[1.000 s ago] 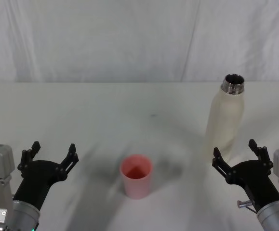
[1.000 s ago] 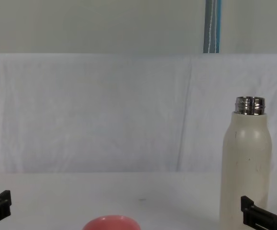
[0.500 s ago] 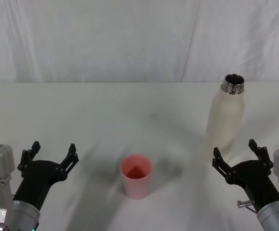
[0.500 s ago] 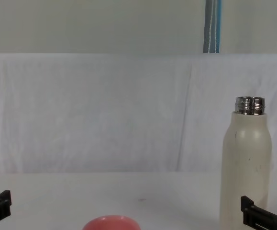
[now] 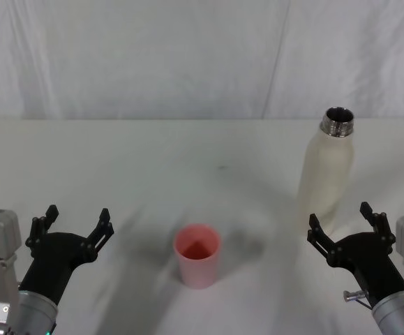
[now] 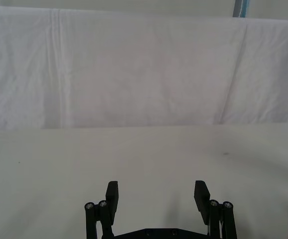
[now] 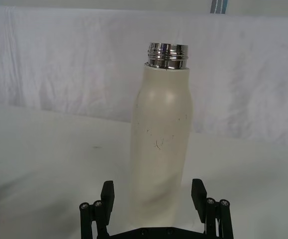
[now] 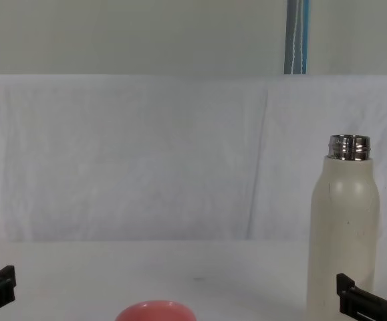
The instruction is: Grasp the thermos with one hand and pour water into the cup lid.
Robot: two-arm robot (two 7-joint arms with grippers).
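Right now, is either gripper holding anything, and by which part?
Nothing is held. The right gripper is open just short of the thermos; the left gripper is open over bare table.

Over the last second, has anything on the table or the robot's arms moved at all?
Nothing visibly changed. The bottle stands upright with its neck uncapped, the pink cup sits nearer the middle of the table, and the left end effector and right end effector wait open, the right one just in front of the bottle.

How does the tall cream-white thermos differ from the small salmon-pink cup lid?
The tall cream-white thermos stands far higher than the small salmon-pink cup lid. The thermos narrows to a shiny steel neck; the cup lid has a wide plain rim. Both stand upright and open on the white table.
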